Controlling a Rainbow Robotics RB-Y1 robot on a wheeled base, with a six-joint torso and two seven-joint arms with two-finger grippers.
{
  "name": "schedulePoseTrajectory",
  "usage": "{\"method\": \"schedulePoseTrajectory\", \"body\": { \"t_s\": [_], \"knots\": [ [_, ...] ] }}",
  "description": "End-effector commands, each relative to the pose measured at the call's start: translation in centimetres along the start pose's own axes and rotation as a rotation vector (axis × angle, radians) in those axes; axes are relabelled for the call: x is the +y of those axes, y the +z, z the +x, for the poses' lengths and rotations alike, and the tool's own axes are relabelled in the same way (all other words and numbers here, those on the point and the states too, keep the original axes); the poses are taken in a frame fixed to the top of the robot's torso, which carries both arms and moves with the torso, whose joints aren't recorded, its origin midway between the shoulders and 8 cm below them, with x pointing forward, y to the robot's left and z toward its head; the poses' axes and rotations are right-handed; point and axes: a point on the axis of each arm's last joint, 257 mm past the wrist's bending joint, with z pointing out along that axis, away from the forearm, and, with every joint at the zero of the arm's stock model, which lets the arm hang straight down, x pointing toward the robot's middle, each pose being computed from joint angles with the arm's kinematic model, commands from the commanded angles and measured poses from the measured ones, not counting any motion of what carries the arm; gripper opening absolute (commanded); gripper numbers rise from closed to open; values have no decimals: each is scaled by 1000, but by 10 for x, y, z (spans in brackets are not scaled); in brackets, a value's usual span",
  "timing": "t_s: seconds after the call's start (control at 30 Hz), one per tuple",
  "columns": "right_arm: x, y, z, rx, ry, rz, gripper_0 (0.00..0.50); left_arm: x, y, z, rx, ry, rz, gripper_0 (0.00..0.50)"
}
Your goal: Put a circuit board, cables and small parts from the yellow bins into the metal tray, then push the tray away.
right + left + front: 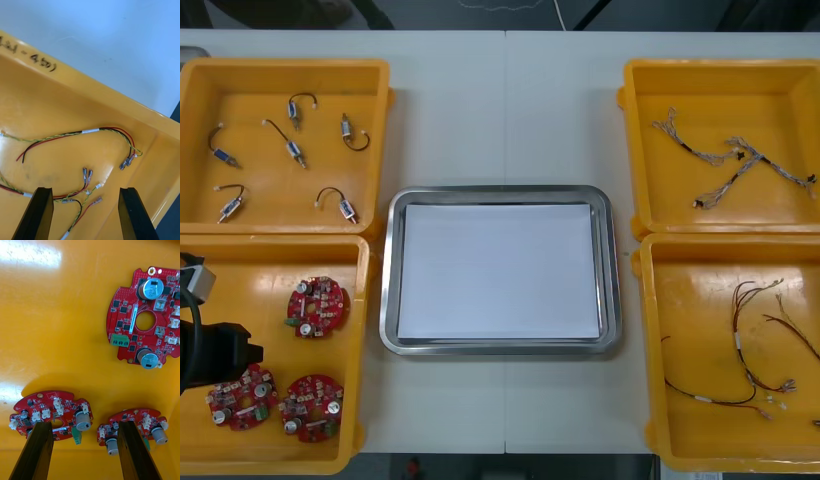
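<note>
Left wrist view shows my left claw (83,423) spread over two circuit boards (45,408) at eight o'clock from the metal tray (388,270), the right wrist view my right claw (85,189) likewise apart, seemingly just above red and yellow cables (108,129).

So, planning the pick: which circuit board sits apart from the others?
The far circuit board, alone; the other two lie side by side by the left gripper.
</note>
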Motion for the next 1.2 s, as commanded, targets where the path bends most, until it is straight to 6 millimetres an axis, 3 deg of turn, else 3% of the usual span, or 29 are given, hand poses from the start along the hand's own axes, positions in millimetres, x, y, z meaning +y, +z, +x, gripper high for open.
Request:
{"method": "schedulePoseTrajectory", "body": {
  "t_s": [0.03, 0.33, 0.7, 1.0, 1.2],
  "knots": [
    [13, -2, -22, -13, 213, -33, 500, 0, 11, 27, 46, 72, -3, 500],
    [33, 17, -25, 21, 513, -67, 500, 3, 27, 43, 76, 41, -3, 500],
    [49, 41, -8, 69, 714, -83, 500, 3, 42, 49, 70, 28, 4, 500],
    [48, 62, 7, 76, 777, -101, 500, 1, 46, 55, 83, 23, 1, 500],
    [35, 73, 12, 78, 790, -99, 500, -3, 50, 62, 98, 20, 5, 500]
  ]
}}
